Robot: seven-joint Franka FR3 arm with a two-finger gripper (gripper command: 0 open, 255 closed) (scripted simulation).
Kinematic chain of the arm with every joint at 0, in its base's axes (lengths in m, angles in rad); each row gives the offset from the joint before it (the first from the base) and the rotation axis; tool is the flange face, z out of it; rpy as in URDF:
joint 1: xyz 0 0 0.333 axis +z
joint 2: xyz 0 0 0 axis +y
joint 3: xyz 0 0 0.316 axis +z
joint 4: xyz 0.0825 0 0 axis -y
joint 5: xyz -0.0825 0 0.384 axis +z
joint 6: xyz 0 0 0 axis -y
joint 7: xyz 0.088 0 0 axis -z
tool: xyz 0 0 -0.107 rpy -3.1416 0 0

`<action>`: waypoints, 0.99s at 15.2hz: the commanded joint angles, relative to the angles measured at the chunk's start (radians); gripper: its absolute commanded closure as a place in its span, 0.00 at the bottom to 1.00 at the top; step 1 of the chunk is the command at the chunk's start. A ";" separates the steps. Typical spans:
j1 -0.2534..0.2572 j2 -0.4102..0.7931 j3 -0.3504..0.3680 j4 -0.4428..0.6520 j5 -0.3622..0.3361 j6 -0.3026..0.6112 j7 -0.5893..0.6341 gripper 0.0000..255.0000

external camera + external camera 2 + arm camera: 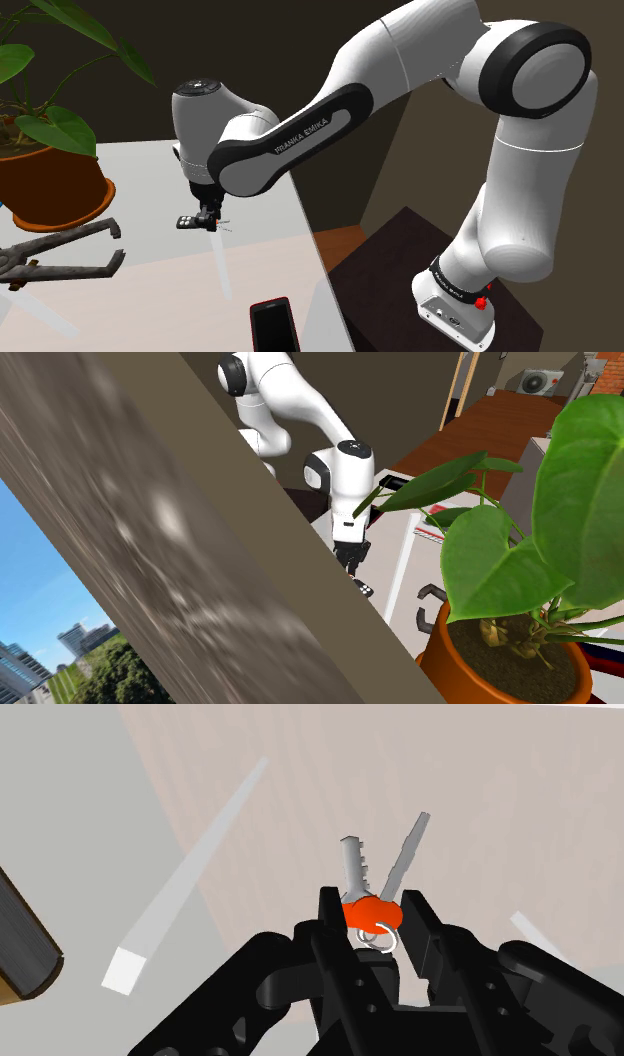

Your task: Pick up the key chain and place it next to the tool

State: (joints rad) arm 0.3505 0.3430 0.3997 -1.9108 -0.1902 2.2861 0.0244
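Key chain [372, 914] is pinched in the claw [370, 894] right now, the two black fingers [330, 929] squeezing one orange blob from either side. I count two silver keys sticking out past the fingertips, fanned apart a bit, plus one small metal ring tucked back between the fingers. In the shoulder view the claw [207, 210] points straight down over the white table [150, 290] and the key chain [190, 221] hangs at its tip, with one little black fob dangling on the side. It's very low over the table and I honestly can't tell if anything is brushing the surface. One pair of rusty-looking pliers [60, 255] lies open toward the shoulder view's left, well apart from the keys. Just behind the pliers sits one potted plant [55, 190] in a brown pot with big green leaves. One black phone [275, 325] with a red edge lies near the table's edge at the bottom of that view. From the second exterior view the claw [350, 557] hangs behind a big slanted beam [200, 552], keys right under it
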 commanded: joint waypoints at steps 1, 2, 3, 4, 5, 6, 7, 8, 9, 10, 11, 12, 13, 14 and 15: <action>-0.001 0.001 -0.001 0.000 -0.001 0.000 0.000 1.00; -0.001 0.001 -0.001 -0.001 0.000 0.000 -0.001 1.00; -0.001 0.000 -0.001 -0.001 0.000 0.000 0.000 1.00; -0.001 0.000 -0.001 -0.001 0.000 0.000 0.000 1.00; -0.001 0.001 -0.001 -0.001 0.000 0.000 0.000 1.00; -0.002 -0.007 0.001 0.003 0.004 -0.011 -0.003 1.00; -0.003 -0.014 0.003 0.008 0.008 -0.022 -0.006 1.00; -0.005 -0.021 0.005 0.012 0.013 -0.033 -0.009 1.00; -0.006 -0.028 0.007 0.017 0.017 -0.044 -0.012 1.00; -0.007 -0.035 0.008 0.022 0.021 -0.055 -0.014 1.00; -0.008 -0.041 0.010 0.028 0.025 -0.066 -0.017 1.00; -0.009 -0.047 0.011 0.033 0.029 -0.078 -0.020 1.00; -0.010 -0.054 0.013 0.039 0.033 -0.089 -0.022 1.00; -0.011 -0.060 0.014 0.045 0.036 -0.101 -0.025 1.00; -0.012 -0.065 0.015 0.051 0.040 -0.112 -0.027 1.00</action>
State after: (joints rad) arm 0.3403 0.2834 0.4142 -1.8669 -0.1544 2.1870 0.0016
